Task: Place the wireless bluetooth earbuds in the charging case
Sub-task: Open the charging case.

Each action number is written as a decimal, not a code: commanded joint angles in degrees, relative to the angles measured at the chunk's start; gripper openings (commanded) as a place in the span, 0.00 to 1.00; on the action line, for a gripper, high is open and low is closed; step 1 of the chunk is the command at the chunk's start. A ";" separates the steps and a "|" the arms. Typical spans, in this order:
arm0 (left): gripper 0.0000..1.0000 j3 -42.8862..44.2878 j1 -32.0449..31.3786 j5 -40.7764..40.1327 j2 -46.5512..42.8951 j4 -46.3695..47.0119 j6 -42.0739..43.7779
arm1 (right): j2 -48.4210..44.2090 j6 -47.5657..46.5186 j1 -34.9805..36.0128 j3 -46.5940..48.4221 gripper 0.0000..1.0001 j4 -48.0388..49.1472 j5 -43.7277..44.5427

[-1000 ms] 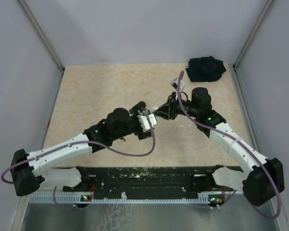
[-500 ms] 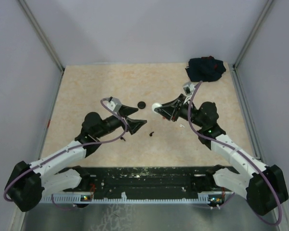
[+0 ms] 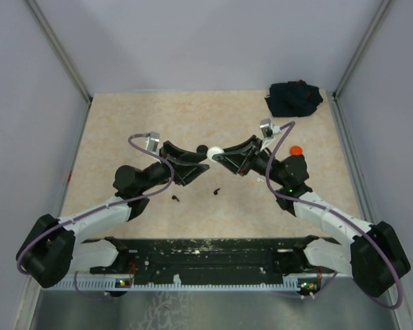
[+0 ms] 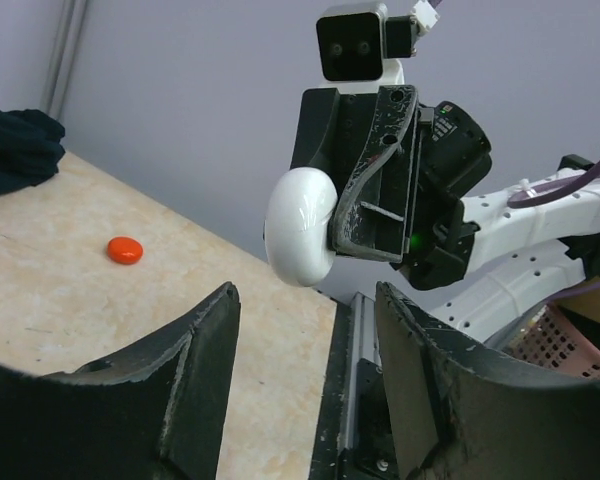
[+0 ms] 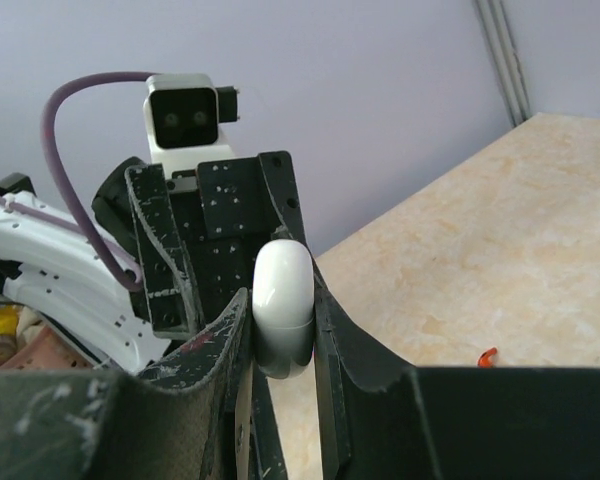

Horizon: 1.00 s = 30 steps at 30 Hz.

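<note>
The left arm (image 3: 96, 213) and the right arm (image 3: 323, 210) both stretch forward from their bases and angle inward, so the two pincers face each other almost tip to tip. The left gripper (image 3: 204, 166) is tilted slightly upward with its jaws apart and nothing between them, its opening aimed at the other pincer's tips. The right gripper (image 3: 217, 155) is clamped on a white case (image 3: 213, 150), which sticks out past its fingertips toward the gap of the left one, just short of it.
</note>
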 commanded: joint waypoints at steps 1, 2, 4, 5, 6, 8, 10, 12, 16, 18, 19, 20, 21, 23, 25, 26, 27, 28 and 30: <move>0.61 0.04 0.49 2.30 0.77 7.24 -6.20 | 1.07 2.46 1.54 1.22 0.09 8.27 -0.29; 0.59 -0.06 0.50 2.33 0.77 7.62 -6.40 | 1.30 2.47 1.70 1.35 0.10 8.21 -0.43; 0.56 0.01 0.50 2.36 0.47 7.93 -6.40 | 1.65 2.47 2.16 1.52 0.10 8.18 -0.45; 0.54 0.19 0.50 2.43 0.38 7.31 -6.23 | 1.73 2.47 2.26 1.56 0.10 8.27 -0.43; 0.48 0.59 0.50 2.67 0.41 6.39 -6.03 | 1.89 2.59 2.35 1.62 0.10 8.40 -0.46; 0.43 0.96 0.50 3.23 0.69 5.83 -5.91 | 2.11 2.73 2.52 1.80 0.10 8.69 -0.61; 0.40 0.90 0.50 3.55 0.92 7.03 -6.36 | 2.43 2.57 2.76 2.05 0.10 8.57 -0.96; 0.38 1.00 0.50 3.97 1.18 7.29 -6.59 | 2.64 2.56 3.02 2.11 0.10 8.63 -1.11; 0.39 1.11 0.50 4.73 1.78 8.63 -7.49 | 3.24 2.27 3.64 2.41 0.11 8.51 -1.63; 0.39 1.29 0.50 5.35 2.11 9.28 -7.81 | 3.64 1.89 4.07 2.75 0.11 8.16 -1.93; 0.39 1.36 0.50 5.43 2.34 9.32 -7.86 | 3.78 1.78 4.29 2.85 0.12 8.11 -2.07; 0.39 1.27 0.50 5.51 2.53 9.51 -8.00 | 3.99 1.68 4.42 2.99 0.12 8.17 -2.19; 0.39 1.16 0.50 5.66 2.62 9.95 -8.13 | 4.35 1.64 4.71 3.11 0.12 8.15 -2.35; 0.39 0.98 0.50 5.70 2.73 10.68 -8.31 | 4.72 1.31 5.04 3.45 0.12 7.96 -2.63; 0.37 0.94 0.50 5.79 2.58 10.73 -8.21 | 5.02 1.24 5.31 3.59 0.13 7.80 -2.81; 0.31 0.90 0.45 5.86 2.42 10.66 -8.10 | 5.08 1.21 5.37 3.62 0.13 7.80 -2.90; 0.27 0.90 0.48 5.92 2.25 10.39 -7.84 | 5.08 1.16 5.43 3.63 0.13 7.71 -3.02; 0.23 0.88 0.50 6.08 2.03 9.96 -7.44 | 5.08 1.08 5.45 3.60 0.14 7.71 -3.22; 0.11 0.83 0.50 6.22 1.29 8.76 -6.53 | 4.97 0.95 5.46 3.67 0.17 7.42 -3.60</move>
